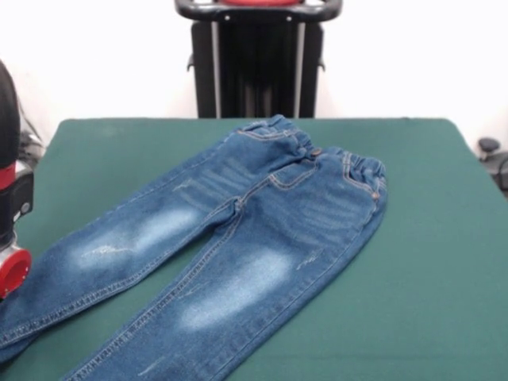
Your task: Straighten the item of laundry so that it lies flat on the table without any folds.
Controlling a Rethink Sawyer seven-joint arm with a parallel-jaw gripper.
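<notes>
the jeans lie spread on the table with the elastic waistband at the far side, near the pedestal, and both legs running toward the near left corner of the front view, where their lower ends leave the picture. front side up, the faded thigh patches and the orange-tan stitching show plainly. by my reading the task is far along or nearly done: the visible part of the garment looks flat, with only shallow ripples at the waistband and a slight ridge along the inner seam where the two legs meet. the hems are cut off by the picture's edge, so whether they lie flat or hang over the table's edge cannot be told. part of the arm and gripper shows at the left edge, its fingers out of view; the pedestal and a little of the red and black base appear at the top, so the state of the end effector cannot be told. if anything remains, the next move would call for a light pinch at a hem or the waistband and a short outward pull, low over the cloth so as not to raise new folds. the table top is plain dark green, felt-like, and likely gives enough friction that the denim drags rather than slides. behind it stands a pale wall; the red and black part of the arm and gripper is at the left edge and some dark gear at the right.
</notes>
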